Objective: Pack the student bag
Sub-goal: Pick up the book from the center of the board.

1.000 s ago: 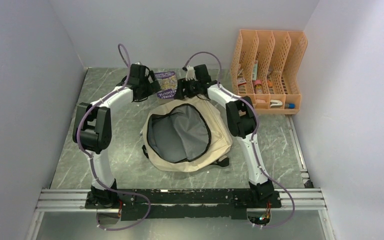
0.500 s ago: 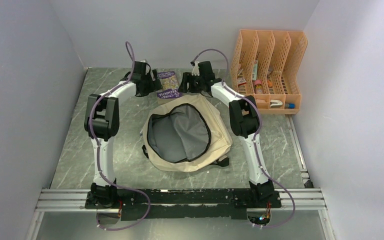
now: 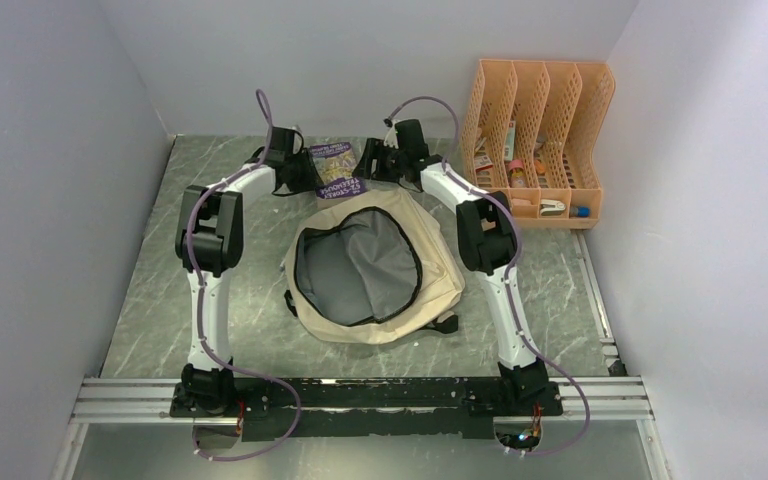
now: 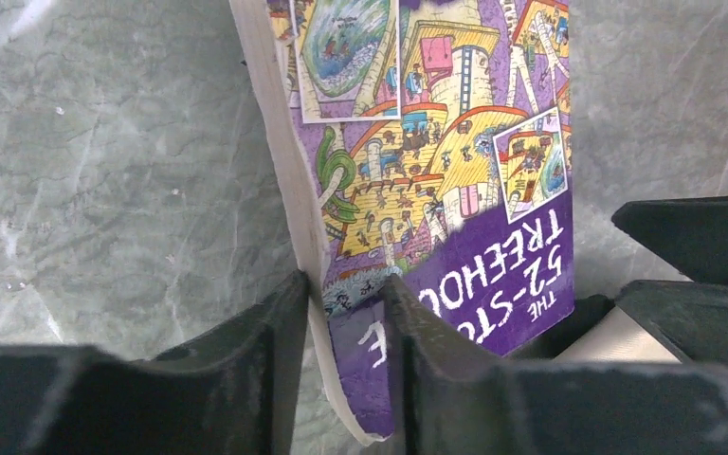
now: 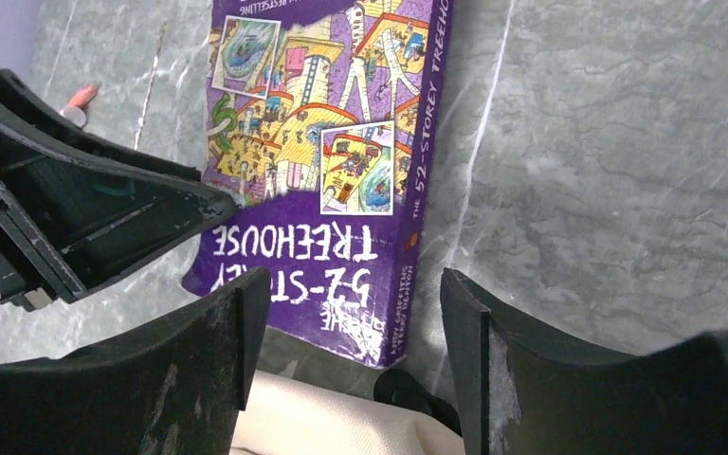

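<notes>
Pinching the book (image 4: pixel 455 190) by its edge, left fingers (image 4: pixel 246 370) nearly closed, right fingers (image 5: pixel 493 379) wide apart, empty

The student bag (image 3: pixel 438 268) is a soft cream fabric backpack lying flat on the surface. Its main compartment gapes wide, showing dark grey lining ringed by a black zipper. Black straps poke out at its near edge. It lies left of the orange file organizer (image 3: pixel 540 140).

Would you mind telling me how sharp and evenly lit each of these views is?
Top external: soft, even light, no glare, though the book title is hardly legible. Left wrist: cover print sharp, foreground dark and soft. Right wrist: title crisp, foreground likewise dark.
</notes>
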You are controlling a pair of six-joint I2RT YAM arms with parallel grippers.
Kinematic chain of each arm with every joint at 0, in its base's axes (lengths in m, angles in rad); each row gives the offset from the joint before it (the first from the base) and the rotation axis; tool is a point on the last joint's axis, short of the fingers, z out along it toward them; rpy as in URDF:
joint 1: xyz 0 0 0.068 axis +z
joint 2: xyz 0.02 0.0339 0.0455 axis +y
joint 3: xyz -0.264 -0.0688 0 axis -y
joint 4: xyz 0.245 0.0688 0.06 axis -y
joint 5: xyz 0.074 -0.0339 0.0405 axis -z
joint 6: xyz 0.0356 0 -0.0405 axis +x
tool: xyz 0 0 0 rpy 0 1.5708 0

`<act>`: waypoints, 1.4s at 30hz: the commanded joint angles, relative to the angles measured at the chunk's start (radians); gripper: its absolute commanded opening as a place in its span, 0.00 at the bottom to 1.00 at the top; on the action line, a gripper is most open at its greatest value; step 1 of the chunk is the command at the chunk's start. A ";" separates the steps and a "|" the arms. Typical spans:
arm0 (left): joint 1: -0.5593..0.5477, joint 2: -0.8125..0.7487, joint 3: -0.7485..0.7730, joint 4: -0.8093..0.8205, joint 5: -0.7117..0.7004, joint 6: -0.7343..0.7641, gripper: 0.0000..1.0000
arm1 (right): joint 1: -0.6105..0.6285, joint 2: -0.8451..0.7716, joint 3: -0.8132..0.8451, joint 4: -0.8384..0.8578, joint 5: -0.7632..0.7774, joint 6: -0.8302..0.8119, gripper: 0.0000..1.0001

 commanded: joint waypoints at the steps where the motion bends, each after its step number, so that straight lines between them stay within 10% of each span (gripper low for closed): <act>1: 0.013 0.006 -0.034 0.021 0.051 -0.011 0.31 | -0.014 0.052 0.047 0.021 -0.007 0.081 0.70; 9: 0.032 0.010 -0.122 0.045 0.063 -0.022 0.05 | -0.023 0.115 0.074 0.044 -0.032 0.210 0.76; 26: 0.031 0.079 -0.099 -0.073 -0.011 0.032 0.05 | -0.028 0.285 0.233 0.003 -0.271 0.334 0.72; 42: -0.025 0.112 -0.081 -0.099 -0.005 0.062 0.05 | -0.018 0.269 0.177 0.492 -0.622 0.615 0.62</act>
